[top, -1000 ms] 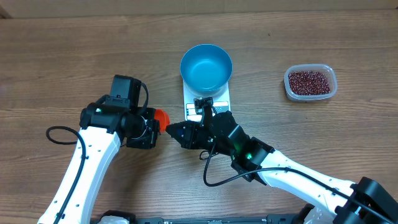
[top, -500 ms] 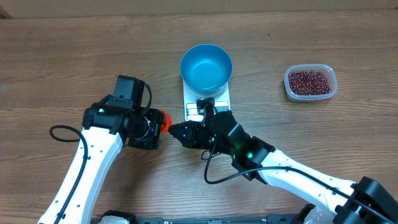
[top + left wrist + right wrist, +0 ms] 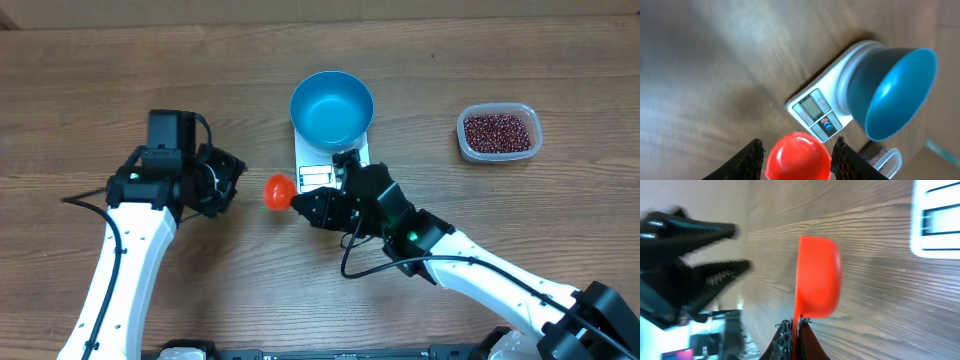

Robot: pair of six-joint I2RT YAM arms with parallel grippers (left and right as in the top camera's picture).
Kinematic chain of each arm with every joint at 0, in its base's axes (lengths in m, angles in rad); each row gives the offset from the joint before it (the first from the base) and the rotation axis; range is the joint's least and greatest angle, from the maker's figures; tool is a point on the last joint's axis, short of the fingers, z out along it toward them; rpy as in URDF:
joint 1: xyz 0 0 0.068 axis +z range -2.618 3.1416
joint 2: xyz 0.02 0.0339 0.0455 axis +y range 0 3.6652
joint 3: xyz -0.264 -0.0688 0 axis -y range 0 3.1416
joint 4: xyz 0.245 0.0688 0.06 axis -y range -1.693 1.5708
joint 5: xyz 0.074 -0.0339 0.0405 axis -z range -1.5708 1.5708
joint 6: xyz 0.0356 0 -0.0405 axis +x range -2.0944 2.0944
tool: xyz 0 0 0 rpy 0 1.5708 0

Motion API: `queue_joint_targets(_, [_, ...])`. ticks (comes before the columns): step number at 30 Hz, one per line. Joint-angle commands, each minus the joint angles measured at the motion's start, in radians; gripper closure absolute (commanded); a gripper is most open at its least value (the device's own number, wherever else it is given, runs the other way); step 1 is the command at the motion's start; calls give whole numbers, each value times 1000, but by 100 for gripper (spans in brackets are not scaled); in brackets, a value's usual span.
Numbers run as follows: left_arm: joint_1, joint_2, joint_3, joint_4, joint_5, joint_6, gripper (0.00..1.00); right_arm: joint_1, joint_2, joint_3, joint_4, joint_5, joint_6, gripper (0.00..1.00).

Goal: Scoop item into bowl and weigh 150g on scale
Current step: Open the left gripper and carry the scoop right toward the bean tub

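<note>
Two claws face each other mid-frame in the overhead view. The right claw [image 3: 300, 203] is clamped on a red-orange scoop [image 3: 278, 191]. The left claw [image 3: 233, 183], just left of it, has its fingers apart and empty. At upper centre, the blue bowl [image 3: 331, 110] sits empty on the white scale [image 3: 318, 176]. At upper right of the counter [image 3: 100, 80], the beans [image 3: 498, 131] lie in a clear tub [image 3: 536, 131].

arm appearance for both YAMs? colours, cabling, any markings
Left arm and right arm: white links, black joints. Left gripper and right gripper are black; the left's fingers are toothed inside. A loose black cable loops off each arm. Green light on the right forearm. No readable markings.
</note>
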Motion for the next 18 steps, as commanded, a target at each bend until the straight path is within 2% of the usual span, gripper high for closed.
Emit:
queue_joint_targets(1, [19,6,51,45,56,310,53,-34,-40,60,-81,-22,-124,96])
queue_joint_targets(4, [22,6,80,77,91,446,53,-55,-47,116,-215,-19,-208,96])
queue_joint_targets(8, [23,6,134,83,109,547,50,-87,-51,219,-391,-19,-317,96])
queue_joint_targets(18, [23,6,214,83,116,627,46,-165,-108,356,-629,-24,-418,96])
